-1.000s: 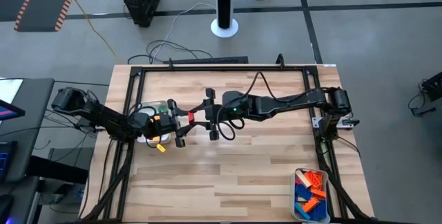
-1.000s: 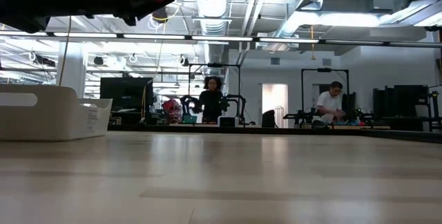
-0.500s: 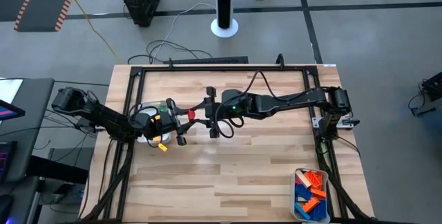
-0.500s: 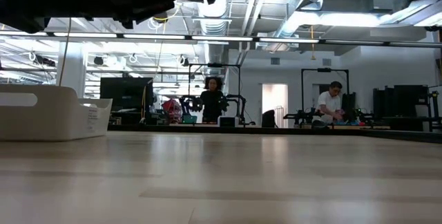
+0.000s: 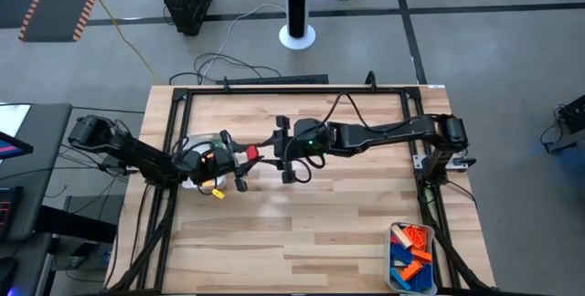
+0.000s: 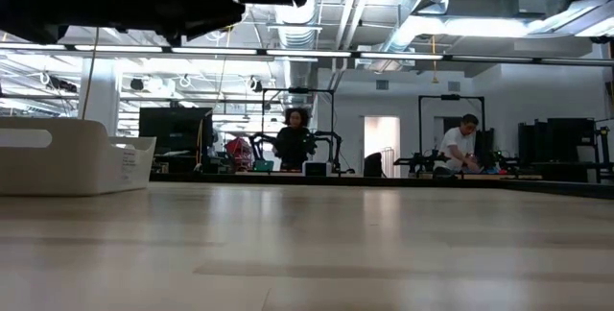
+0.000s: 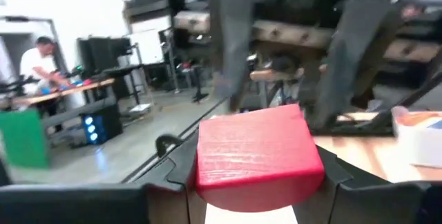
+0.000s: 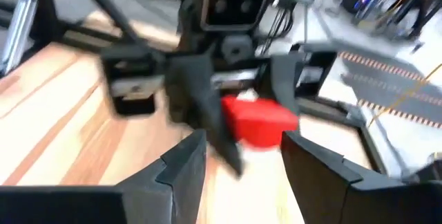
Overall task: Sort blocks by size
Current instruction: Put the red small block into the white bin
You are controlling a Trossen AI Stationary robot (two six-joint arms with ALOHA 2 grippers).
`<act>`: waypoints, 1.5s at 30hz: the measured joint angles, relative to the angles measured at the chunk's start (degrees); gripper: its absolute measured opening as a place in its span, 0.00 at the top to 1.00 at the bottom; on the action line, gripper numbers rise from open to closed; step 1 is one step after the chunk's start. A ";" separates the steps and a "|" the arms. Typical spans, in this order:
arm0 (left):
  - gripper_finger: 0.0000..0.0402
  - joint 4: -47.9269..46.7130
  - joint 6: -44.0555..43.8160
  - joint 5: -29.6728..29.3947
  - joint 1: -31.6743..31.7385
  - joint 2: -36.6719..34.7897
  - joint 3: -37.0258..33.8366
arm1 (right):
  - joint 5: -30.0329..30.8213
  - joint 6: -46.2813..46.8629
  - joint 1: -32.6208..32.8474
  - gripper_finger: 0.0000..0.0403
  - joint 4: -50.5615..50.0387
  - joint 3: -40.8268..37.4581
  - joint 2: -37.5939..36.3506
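Note:
A red block (image 5: pixel 248 154) is up in the air over the table's left middle, in my left gripper (image 5: pixel 243 160). It is at the bottom middle of the left wrist view (image 7: pixel 255 151). My right gripper (image 5: pixel 273 146) is open and empty just to the block's right, facing it. In the right wrist view the block (image 8: pixel 259 122) shows a little beyond my open right fingers (image 8: pixel 183 169). A yellow tag hangs on a cable under my left arm. My left gripper pinches the red block by two opposite sides (image 7: pixel 207 162) between its two fingers. The fingers lie about level and point toward the table's right. The block is lifted clear of the table, and its free end sticks out past the fingertips.
A white tray (image 5: pixel 192 146) stands under my left gripper at the table's left; it also shows in the low view (image 6: pixel 67 157). A second white tray (image 5: pixel 399 273) with several blocks is at the near right corner. The middle of the wooden table (image 5: pixel 320 214) is bare. People stand in the room behind.
My right gripper has drawn back a little toward the table's right, away from the red block. The block has stayed in my left gripper, which has shifted slightly toward the left with it.

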 joint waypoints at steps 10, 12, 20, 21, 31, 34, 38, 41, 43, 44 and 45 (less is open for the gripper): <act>0.63 -26.00 -5.02 -13.09 -5.25 -13.95 0.05 | -0.04 8.58 -0.10 0.46 -24.06 0.00 -8.07; 0.63 -36.92 -10.73 -16.65 -6.87 -18.93 0.02 | 0.35 12.02 -0.15 0.46 -31.21 0.00 -8.42; 0.62 -78.47 -43.44 -20.66 -8.79 -38.26 0.00 | 4.42 17.87 0.67 0.46 -41.60 -4.28 -8.55; 0.62 -81.97 -46.09 -20.66 -8.79 -40.01 0.00 | 4.42 17.91 0.88 0.46 -41.30 -4.92 -8.55; 0.62 -105.66 -64.24 -15.71 -8.77 -46.74 -0.04 | 4.48 18.55 1.75 0.46 -40.31 -6.75 -8.56; 0.62 -110.74 -69.52 -13.91 -8.77 -46.76 -0.04 | 4.48 18.49 1.77 0.46 -40.23 -6.75 -8.55; 0.60 -112.82 -70.60 -10.91 -8.77 -46.76 -0.04 | 4.48 18.46 1.75 0.46 -40.20 -6.75 -8.55; 0.54 -112.22 -69.66 -9.68 -8.77 -46.76 -0.04 | 4.50 18.24 1.78 0.46 -40.71 -6.75 -8.55; 0.48 -112.28 -69.68 -8.93 -8.77 -46.76 -0.04 | 4.52 17.60 1.95 0.46 -41.60 -6.84 -8.98; 0.45 -112.28 -69.67 -8.59 -8.77 -46.76 -0.04 | 4.52 17.16 2.09 0.46 -41.31 -7.10 -9.38; 0.42 -112.26 -69.69 -8.29 -8.77 -46.76 -0.04 | 4.52 16.72 2.20 0.47 -40.53 -7.61 -10.27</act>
